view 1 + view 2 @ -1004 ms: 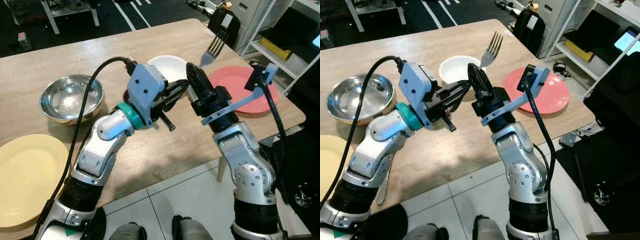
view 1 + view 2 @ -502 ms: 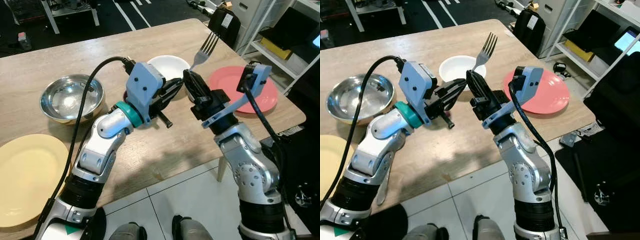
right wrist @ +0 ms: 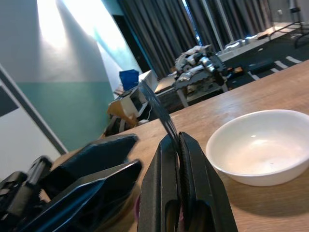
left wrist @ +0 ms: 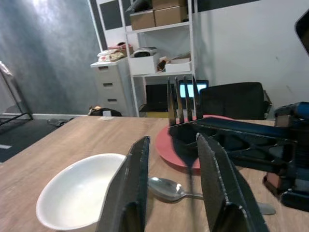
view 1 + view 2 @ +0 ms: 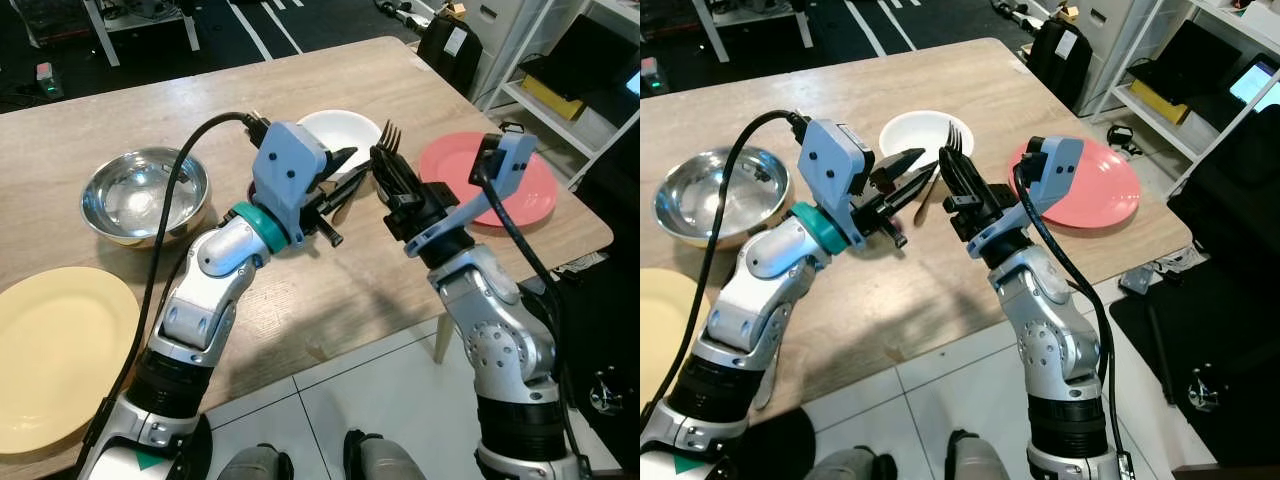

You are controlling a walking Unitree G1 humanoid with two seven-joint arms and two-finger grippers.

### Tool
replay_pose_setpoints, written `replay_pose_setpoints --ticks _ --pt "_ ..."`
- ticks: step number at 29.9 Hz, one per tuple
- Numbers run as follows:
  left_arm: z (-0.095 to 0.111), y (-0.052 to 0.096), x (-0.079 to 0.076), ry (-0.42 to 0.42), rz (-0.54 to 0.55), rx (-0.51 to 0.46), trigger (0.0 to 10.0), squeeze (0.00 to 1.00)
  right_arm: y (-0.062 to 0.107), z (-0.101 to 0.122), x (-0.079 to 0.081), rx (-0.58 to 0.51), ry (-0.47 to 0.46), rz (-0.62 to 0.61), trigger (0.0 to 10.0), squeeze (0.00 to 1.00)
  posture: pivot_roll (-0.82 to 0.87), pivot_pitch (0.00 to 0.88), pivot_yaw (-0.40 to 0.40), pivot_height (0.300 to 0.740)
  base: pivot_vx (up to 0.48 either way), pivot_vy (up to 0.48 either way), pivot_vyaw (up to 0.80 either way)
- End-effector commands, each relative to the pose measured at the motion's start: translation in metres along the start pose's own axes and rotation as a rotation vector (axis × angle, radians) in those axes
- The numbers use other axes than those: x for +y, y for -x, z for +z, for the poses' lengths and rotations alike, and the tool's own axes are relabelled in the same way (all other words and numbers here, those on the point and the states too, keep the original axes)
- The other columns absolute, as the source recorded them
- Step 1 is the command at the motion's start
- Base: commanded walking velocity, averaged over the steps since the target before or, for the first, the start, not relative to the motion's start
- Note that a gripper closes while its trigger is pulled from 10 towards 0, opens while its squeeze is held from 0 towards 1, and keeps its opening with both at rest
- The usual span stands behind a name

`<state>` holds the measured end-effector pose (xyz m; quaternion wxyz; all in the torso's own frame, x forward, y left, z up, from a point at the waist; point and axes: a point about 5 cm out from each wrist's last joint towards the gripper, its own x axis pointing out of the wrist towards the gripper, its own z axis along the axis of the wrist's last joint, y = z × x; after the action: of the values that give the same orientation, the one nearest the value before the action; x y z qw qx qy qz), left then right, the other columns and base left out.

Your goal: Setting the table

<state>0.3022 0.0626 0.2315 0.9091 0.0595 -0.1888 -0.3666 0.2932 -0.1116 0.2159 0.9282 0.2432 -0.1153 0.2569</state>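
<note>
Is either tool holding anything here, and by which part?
The right tool pinches a silver metal fork by its handle, tines up. The left tool is open, holding nothing.

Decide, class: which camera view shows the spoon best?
The left wrist view: the spoon lies in plain sight on the table beside the white bowl, framed by the open left gripper. In the eye views the grippers mostly cover it; the right wrist view gives no clear sight of it.

1. No words, labels, brand names, numbers or signs can be read anywhere in these views.
2. The lit monitor screen (image 4: 189,89) on the shelves, seen beyond the open left jaws, is too small and blurred to show any characters.
</note>
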Motion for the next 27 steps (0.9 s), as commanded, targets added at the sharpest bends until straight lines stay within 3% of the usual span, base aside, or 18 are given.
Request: replay_pose_setpoints --ticks 1,2,3,7,14,16,17,19,20,21,27 --pt "0.002 0.004 0.003 0.006 0.026 0.000 10.0 0.93 0.000 0.001 -0.004 -0.007 -0.002 -0.027 0.0 0.00 0.01 0.032 0.045 0.740 0.000 0.000 0.00" --pt "0.002 0.004 0.003 0.006 0.026 0.000 10.0 0.93 0.000 0.001 -0.004 -0.007 -0.002 -0.027 0.0 0.00 0.01 0.032 0.045 0.740 0.000 0.000 0.00" --pt "0.004 0.006 0.005 0.013 0.037 -0.004 10.0 0.00 0.000 0.002 -0.007 -0.013 0.003 -0.044 0.0 0.00 0.01 0.037 0.048 0.740 0.000 0.000 0.00" --pt "0.005 0.025 0.012 0.049 0.055 0.019 10.0 0.00 0.002 0.014 -0.030 -0.036 0.062 -0.123 0.0 0.00 0.03 0.045 0.037 0.740 0.000 0.000 0.00" --pt "0.004 0.032 0.016 0.045 0.095 0.038 10.0 0.00 0.000 0.022 -0.040 -0.035 0.139 -0.146 0.0 0.00 0.04 0.045 0.029 0.740 0.000 0.000 0.00" --pt "0.003 0.034 0.020 0.035 0.127 0.048 10.0 0.00 -0.002 0.030 -0.045 -0.008 0.270 -0.141 0.0 0.00 0.05 0.047 0.017 0.740 0.000 0.000 0.00" --pt "0.003 0.034 0.020 0.035 0.127 0.048 10.0 0.00 -0.002 0.030 -0.045 -0.008 0.270 -0.141 0.0 0.00 0.05 0.047 0.017 0.740 0.000 0.000 0.00" --pt "0.000 0.036 0.025 0.027 0.156 0.065 10.0 0.00 -0.005 0.042 -0.047 0.029 0.381 -0.100 0.0 0.00 0.06 0.047 0.011 0.740 0.000 0.000 0.00" --pt "-0.001 0.038 0.026 0.025 0.164 0.071 10.0 0.00 -0.005 0.047 -0.046 0.037 0.405 -0.076 2.7 0.00 0.06 0.047 0.011 0.740 0.000 0.000 0.00" --pt "-0.002 0.039 0.028 0.026 0.173 0.078 10.0 0.00 -0.004 0.053 -0.047 0.041 0.435 -0.060 10.0 0.00 0.05 0.048 0.009 0.740 0.000 0.000 0.00" --pt "-0.002 0.042 0.031 0.033 0.185 0.095 10.0 0.00 0.000 0.065 -0.054 0.040 0.495 -0.064 10.0 0.00 0.05 0.050 0.012 0.740 0.000 0.000 0.00"
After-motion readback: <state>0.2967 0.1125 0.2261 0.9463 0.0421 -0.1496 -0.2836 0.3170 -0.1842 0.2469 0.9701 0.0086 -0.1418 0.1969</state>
